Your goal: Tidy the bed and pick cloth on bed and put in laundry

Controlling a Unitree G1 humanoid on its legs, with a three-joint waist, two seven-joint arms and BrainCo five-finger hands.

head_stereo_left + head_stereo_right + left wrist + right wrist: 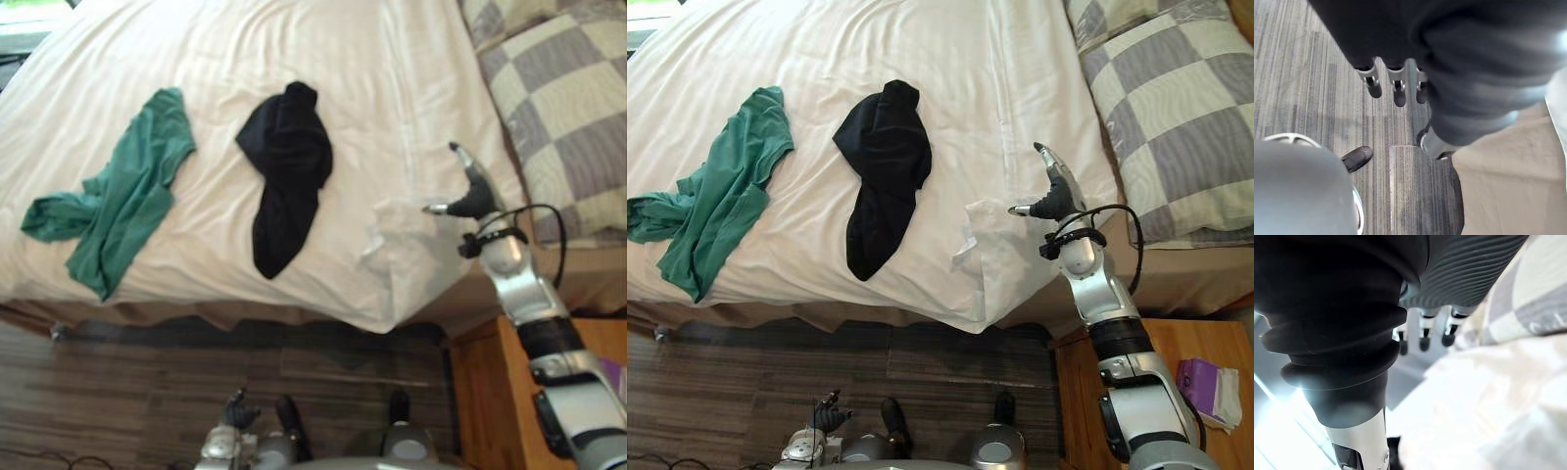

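Two cloths lay on the bed (392, 69): a green cloth (118, 191) at left, a black cloth (286, 166) in the middle. The right hand (1055, 201), open and empty, was at the near right corner, well right of both. The left hand (1396, 81) hung relaxed above the floor (1308, 93).

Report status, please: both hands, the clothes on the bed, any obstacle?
Right hand open over white sheet, near checked pillow; left hand open, low over floor. Green cloth and black cloth lie on sheet, neither held. Nothing blocking them.
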